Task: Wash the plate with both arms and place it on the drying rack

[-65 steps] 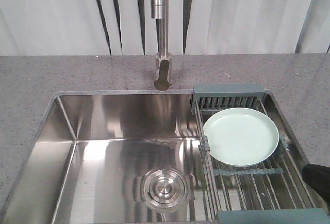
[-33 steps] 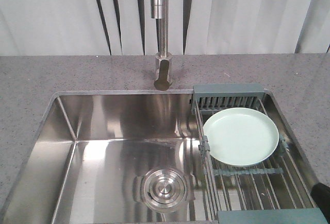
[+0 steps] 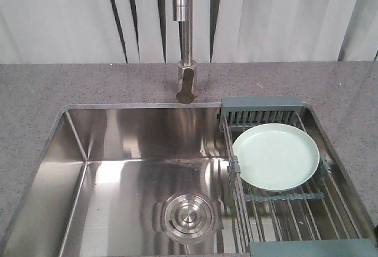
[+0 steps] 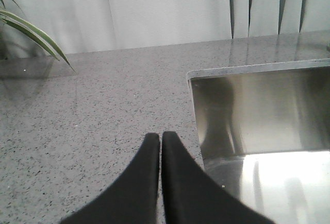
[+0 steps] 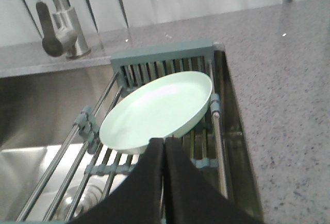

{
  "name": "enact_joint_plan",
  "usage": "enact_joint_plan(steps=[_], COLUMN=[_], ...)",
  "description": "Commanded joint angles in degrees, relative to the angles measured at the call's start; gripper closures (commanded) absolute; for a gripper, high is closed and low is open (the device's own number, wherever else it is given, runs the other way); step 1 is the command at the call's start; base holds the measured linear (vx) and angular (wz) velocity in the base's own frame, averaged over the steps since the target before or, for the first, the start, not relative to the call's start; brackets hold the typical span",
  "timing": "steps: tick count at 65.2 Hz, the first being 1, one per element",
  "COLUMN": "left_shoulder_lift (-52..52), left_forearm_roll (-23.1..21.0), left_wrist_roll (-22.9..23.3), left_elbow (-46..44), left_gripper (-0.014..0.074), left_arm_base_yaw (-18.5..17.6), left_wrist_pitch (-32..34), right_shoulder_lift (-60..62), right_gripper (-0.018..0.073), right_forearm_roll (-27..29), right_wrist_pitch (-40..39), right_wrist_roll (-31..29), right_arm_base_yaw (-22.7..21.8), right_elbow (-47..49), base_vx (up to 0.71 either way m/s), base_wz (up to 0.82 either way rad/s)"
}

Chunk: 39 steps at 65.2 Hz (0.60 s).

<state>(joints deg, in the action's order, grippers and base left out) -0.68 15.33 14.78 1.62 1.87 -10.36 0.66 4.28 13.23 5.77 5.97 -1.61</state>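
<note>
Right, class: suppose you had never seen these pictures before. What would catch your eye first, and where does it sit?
The round pale mint-green plate stands out first, lying on the steel-rod drying rack across the right side of the shiny steel sink basin. Next comes the tall steel tap, rising from the grey speckled counter behind the basin. In the wrist views, each black end effector, left and right, shows its fingers pressed together, holding nothing.

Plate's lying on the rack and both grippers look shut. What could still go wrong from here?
1. The plate lies flat across the drying rack rods, its left rim beside the open sink; a nudge might slide it in.
2. The right gripper is shut and well back from the plate; moving forward could push it.
3. The left gripper hangs shut over the counter, away from everything, so little risk there.
</note>
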Motion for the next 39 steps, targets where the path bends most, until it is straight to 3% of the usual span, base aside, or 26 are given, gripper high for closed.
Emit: enact_joint_plan(steps=[1, 21, 31, 39], left_shoulder_lift=[-0.9, -0.9, -0.9, -0.9], left_forearm_roll=[0.1, 0.1, 0.1, 0.1], left_wrist_roll=[0.5, 0.5, 0.5, 0.5], left_elbow=[1.4, 1.4, 1.4, 1.4], left_gripper=[0.0603, 0.0603, 0.0603, 0.0603], left_arm_base_yaw=[0.1, 0.1, 0.1, 0.1], left_wrist_pitch=[4.1, 4.1, 4.1, 4.1], right_shoulder_lift=[0.6, 0.6, 0.6, 0.6], right_gripper=[0.0566, 0.0566, 0.0566, 0.0566], right_forearm_roll=[-0.7, -2.9, -6.9, -6.9], right_wrist_pitch=[-7.7, -16.1, -16.3, -16.4], right_wrist_roll=[-0.3, -2.7, -1.6, -1.3], right_arm_base_yaw=[-1.7, -1.6, -1.6, -1.6], right_elbow=[-0.1, -0.1, -0.2, -0.2], base_vx=[0.00, 0.00, 0.00, 0.00], base_wz=[0.00, 0.00, 0.00, 0.00])
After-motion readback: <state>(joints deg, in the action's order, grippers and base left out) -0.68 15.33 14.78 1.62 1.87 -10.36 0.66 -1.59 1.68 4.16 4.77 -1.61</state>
